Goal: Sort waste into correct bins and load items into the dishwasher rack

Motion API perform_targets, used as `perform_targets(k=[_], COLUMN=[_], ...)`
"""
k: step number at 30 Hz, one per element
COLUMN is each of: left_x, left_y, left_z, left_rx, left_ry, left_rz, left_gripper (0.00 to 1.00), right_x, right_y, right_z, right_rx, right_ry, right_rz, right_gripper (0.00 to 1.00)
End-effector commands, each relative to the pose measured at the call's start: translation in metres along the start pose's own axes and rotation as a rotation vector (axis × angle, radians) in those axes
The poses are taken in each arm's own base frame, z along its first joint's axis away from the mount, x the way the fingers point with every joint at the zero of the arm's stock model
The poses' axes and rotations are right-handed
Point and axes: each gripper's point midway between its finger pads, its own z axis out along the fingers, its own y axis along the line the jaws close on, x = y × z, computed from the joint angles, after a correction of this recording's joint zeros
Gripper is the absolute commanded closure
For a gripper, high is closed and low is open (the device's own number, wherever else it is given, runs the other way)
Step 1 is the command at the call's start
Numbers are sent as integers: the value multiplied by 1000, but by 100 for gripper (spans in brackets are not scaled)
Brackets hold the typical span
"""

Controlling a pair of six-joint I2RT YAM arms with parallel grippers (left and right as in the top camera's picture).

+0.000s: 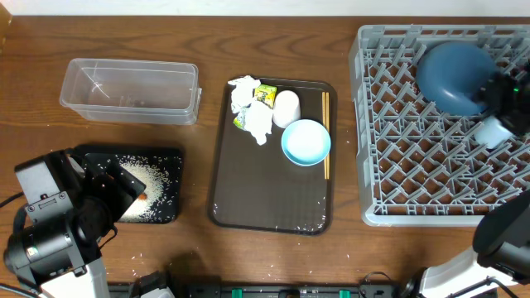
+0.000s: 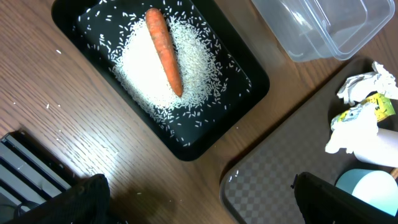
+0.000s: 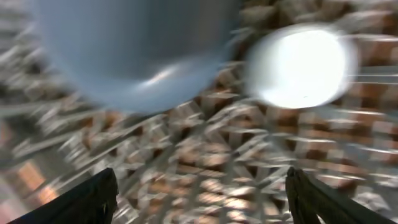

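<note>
Grey rack (image 1: 389,199), right of the brown tray (image 1: 248,190), holds the plate (image 1: 451,74), face down, with the small cup (image 1: 495,131) just beside it. Rice (image 2: 149,68) and carrot (image 2: 165,50) lie in the black bin (image 2: 249,87), left of the brown tray. A few stray grains (image 2: 59,51) lie on the wood near that bin. The clear bin (image 1: 132,91), left of the brown tray and further back, appears empty.

On the brown tray itself:
- napkins (image 1: 252,116)
- wrapper (image 1: 265,93)
- white cup (image 1: 286,108)
- bowl (image 1: 306,141)
- chopsticks (image 1: 325,124), along its right edge

Left gripper (image 2: 199,193) hangs left of the brown tray, jaws wide apart, holding nothing. Right gripper (image 3: 202,199) is over the rack, right of the brown tray. Its view is blurred, but the fingers stand well apart with nothing between them.

Assessment: roughly half done. Food waste is binned and two of the five items are loaded. Napkins and wrapper are not yet binned. Bowl, white cup and chopsticks are not yet racked.
</note>
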Motion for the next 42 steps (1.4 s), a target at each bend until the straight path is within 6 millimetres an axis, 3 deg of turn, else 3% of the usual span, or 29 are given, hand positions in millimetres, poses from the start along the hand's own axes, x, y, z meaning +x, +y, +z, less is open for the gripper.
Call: perform_targets(k=[1,5,9,12,14,18,22,31,35,42], left_x=[0,0,0,0,0,0,0,0,0,0], left_y=[3,3,3,3,3,3,3,3,3,3], left_z=[1,1,1,1,1,1,1,1,1,1], left_rx=[-15,-15,-15,-15,-15,-15,-15,-15,-15,-15], left_ry=[-1,-1,-1,-1,-1,-1,-1,-1,-1,-1], left_rz=[6,6,6,6,6,6,6,6,6,6], left_gripper=[3,4,3,3,3,3,3,3,4,4], right_x=[32,73,112,145,164,181,202,228,238,246], right_y=[79,145,199,241,264,284,305,319,325,333], right_z=[-16,-13,-7,-4,1,18,47,118,130,129], right_rx=[-259,-321,-293,-307,-281,-177,-182,-190,-229,-258], right_ry=[66,103,72,39,-4,-94,-91,-17,14,18], right_rz=[-161,-357,-549,-678,-721,-710,-753,-770,-777,-788], right_gripper=[16,14,12,1,1,1,1,1,1,4])
